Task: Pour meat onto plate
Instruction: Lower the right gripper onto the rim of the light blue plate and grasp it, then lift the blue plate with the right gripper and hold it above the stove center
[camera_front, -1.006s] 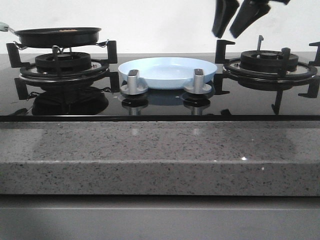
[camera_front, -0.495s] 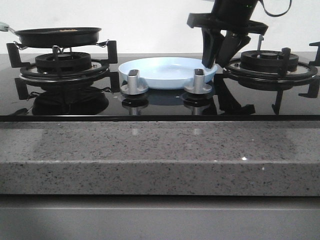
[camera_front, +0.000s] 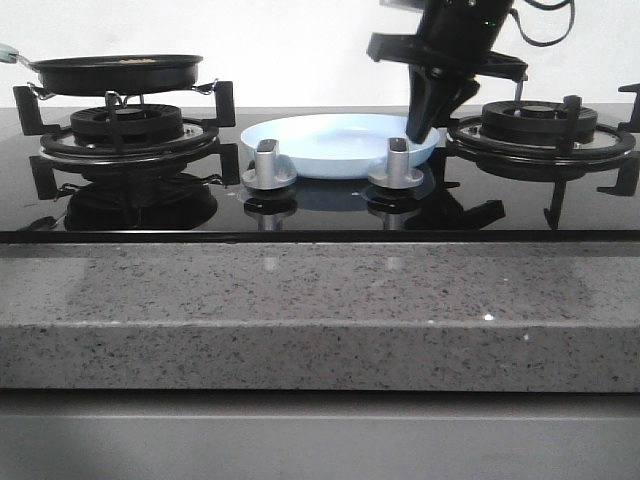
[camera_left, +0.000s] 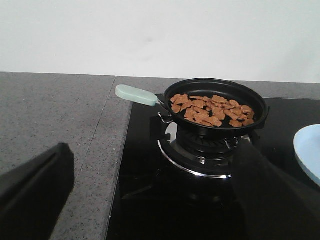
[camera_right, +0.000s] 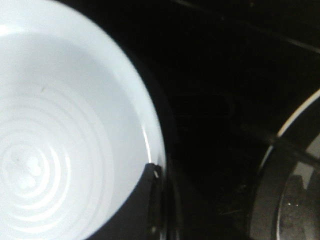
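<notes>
We see the plate (camera_front: 338, 145) sitting empty on the glossy black tabletop (camera_front: 320, 215) between the two burners, behind the two silver knobs (camera_front: 268, 166), while the meat (camera_left: 210, 109) lies piled in the black frying pan (camera_left: 216, 107) on the left burner. Our right pincer (camera_front: 420, 125) has its tips pressed together over the right rim of the plate, one tip inside the rim, so we judge it is pinching the plate. Our left pincer (camera_left: 150, 195) hangs near the pan with its tips spread wide and empty. The plate looks glossy and stiff, so we expect it to be slippery and breakable; a firm hold on the raised rim suits it. The meat slices are small, light and loose, so we would tip them out by the pan's pale handle (camera_left: 136, 94) rather than pick them.
</notes>
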